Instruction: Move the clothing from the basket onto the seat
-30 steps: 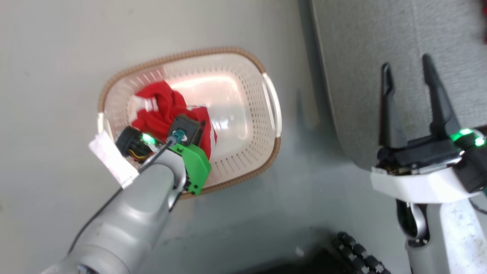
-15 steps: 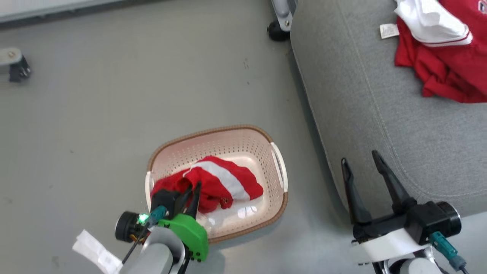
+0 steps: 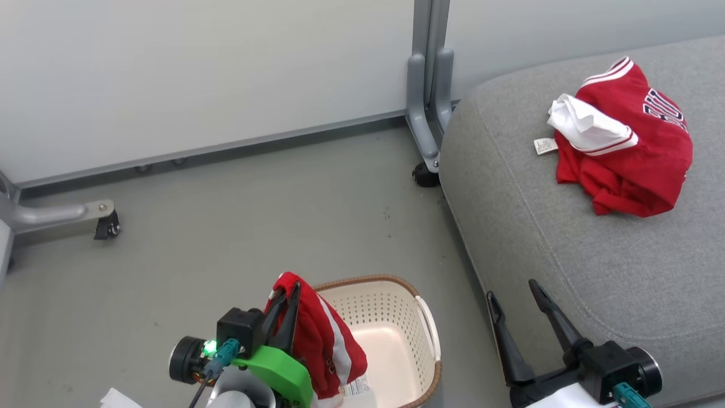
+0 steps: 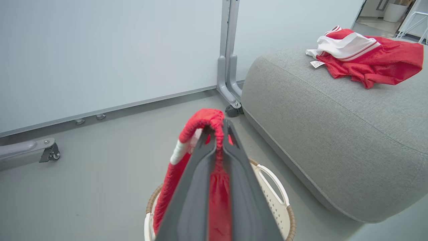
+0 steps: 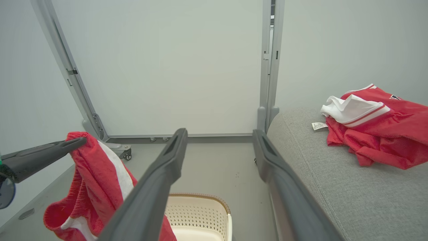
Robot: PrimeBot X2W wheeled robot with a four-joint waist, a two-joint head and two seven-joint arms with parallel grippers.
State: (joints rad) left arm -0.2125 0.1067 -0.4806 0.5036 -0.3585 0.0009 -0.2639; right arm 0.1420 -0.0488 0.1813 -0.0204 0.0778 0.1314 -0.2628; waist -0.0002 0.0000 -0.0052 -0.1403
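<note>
Okay, left gripper (image 3: 289, 290): you are pressing both fingers together on a fold of the red piece, pinching it right at the tips.
red piece (image 3: 325, 340): it is hanging from that pinch and draping down over the basket's left end. Its white stripe is running down the side, and a small white label is dangling at the bottom. You cannot tell whether the lowest part is touching the inside of the basket.
basket (image 3: 368, 279): it is sitting on the floor just beside the seat, with a narrow gap between them. The cream inside is showing bare on the side nearer the seat.
right gripper (image 3: 511, 289): you are holding the fingers spread wide with nothing between them. It is hovering by the seat's near edge, to the right of the basket.
jersey (image 3: 640, 170): it is lying crumpled on top of the seat, well apart from the basket. White lining is folding out on its left, dark lettering is showing on the right, and a white tag (image 3: 545, 146) is sticking out.
seat (image 3: 566, 243): it is taking up the right side of the head view, and a stitched seam is running along its top.
floor (image 3: 255, 226): grey, and it is carrying the basket.
post (image 3: 427, 113): grey, and it is standing against the pale wall, with a black castor (image 3: 425, 174) just beside the seat's far corner.
</note>
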